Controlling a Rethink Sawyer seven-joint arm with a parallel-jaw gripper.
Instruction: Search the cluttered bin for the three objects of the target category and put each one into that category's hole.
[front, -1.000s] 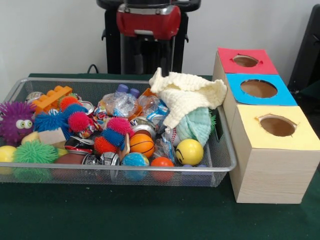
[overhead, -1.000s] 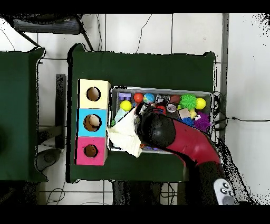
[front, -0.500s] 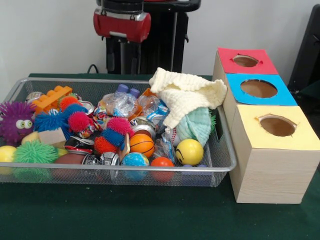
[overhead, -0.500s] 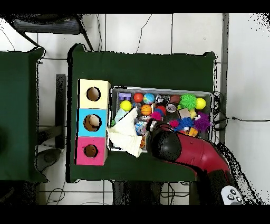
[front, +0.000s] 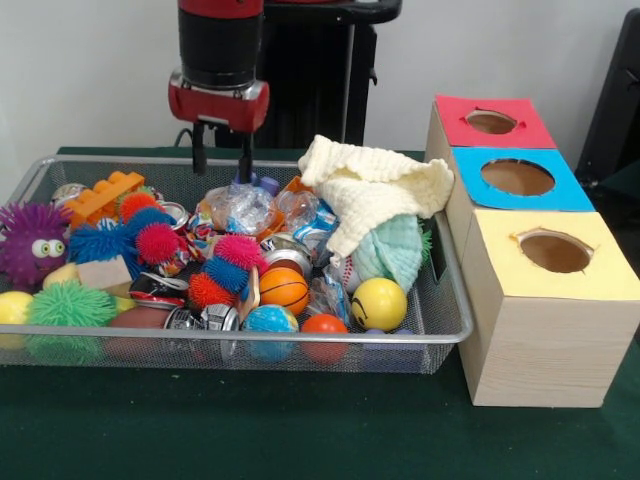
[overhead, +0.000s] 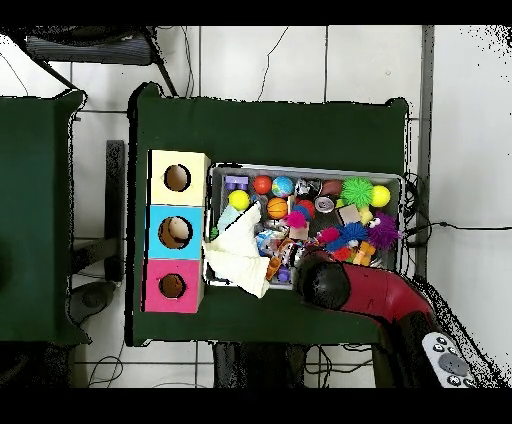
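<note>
A wire mesh bin (front: 250, 336) holds a jumble of toys: a small basketball (front: 283, 290), a yellow smiley ball (front: 378, 303), a blue globe ball (front: 270, 321), spiky balls (front: 156, 242), crushed cans (front: 289, 256) and a crumpled clear bottle (front: 240, 208). A cream cloth (front: 375, 195) lies over a mint cloth (front: 395, 250) at the bin's right end. My gripper (front: 221, 160) hangs open and empty just above the bin's back rim, over the bottle. In the overhead view the arm's head (overhead: 322, 283) hides the gripper at the bin (overhead: 398, 180).
Three wooden boxes with holes stand right of the bin: red (front: 492, 121), blue (front: 518, 178), yellow (front: 555, 252). An orange brick (front: 105, 195), a purple fuzzy creature (front: 32, 240) and a green spiky ball (front: 70, 304) fill the bin's left end.
The arm has swung left in the front view, away from the cream cloth, and come down so its fingers now show above the bin's back rim.
</note>
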